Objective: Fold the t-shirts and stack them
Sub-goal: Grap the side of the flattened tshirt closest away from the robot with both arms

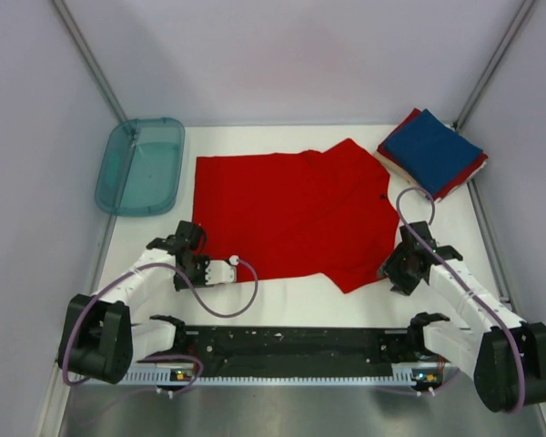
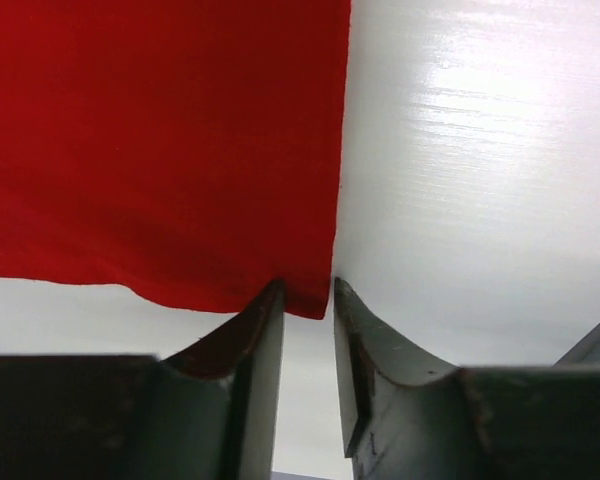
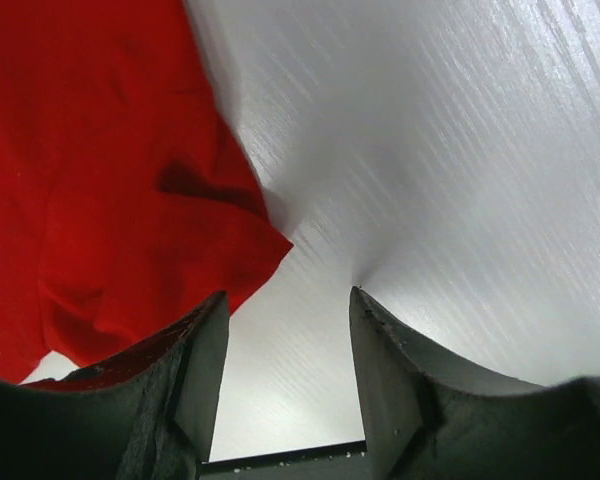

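Spreading flat across the middle of the table, the red t-shirt lies with its long axis running left to right. Its straight hem is at the left and its neck end points towards the folded stack in the far right corner, where a navy tee sits on top of red ones. The shirt's near edge runs between the two arms, so each arm has one end of it.

The left gripper sits at the near left corner. In its wrist view the jaws of the left gripper stand only a narrow gap apart, and the corner of the red t-shirt dips right into the mouth of that gap, against the left finger. Bare table shows between the fingers lower down, so I judge them not clamped, though how deep the cloth reaches is hard to see.

The right gripper is at the near right point of the shirt, probably a sleeve. In its wrist view the jaws of the right gripper are plainly apart over bare table. The red t-shirt lies off to the left, its tip just short of the gap and some cloth running under the left finger.

The coming move turns on that offset. The left claw is lined up on its corner, but the right one probably has to shift leftward onto the cloth. Only then can both ends rise together for a fold along the long axis.
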Action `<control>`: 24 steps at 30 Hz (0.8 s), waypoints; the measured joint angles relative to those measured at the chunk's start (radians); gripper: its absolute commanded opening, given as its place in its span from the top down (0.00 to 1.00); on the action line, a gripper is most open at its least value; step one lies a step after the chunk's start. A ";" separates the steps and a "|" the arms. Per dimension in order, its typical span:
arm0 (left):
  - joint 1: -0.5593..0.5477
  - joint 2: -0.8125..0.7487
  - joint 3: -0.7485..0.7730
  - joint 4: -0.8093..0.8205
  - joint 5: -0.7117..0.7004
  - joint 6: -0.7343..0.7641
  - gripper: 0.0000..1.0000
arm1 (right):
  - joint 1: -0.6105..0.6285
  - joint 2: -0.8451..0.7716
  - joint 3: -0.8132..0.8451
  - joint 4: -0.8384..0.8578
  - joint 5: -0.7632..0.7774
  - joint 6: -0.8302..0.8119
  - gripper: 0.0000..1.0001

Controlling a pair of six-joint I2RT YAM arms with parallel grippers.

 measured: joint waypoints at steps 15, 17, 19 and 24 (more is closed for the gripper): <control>0.000 0.021 0.003 0.034 -0.008 -0.024 1.00 | -0.019 0.072 -0.025 0.164 0.055 -0.029 1.00; 0.000 0.026 0.007 0.036 -0.011 -0.040 1.00 | -0.019 0.066 -0.026 0.163 0.060 -0.029 1.00; 0.000 0.027 0.010 0.046 -0.016 -0.069 1.00 | -0.020 0.039 -0.031 0.150 0.065 -0.030 1.00; 0.000 0.019 0.012 0.117 -0.019 -0.140 1.00 | -0.021 -0.088 -0.028 0.093 0.069 -0.032 1.00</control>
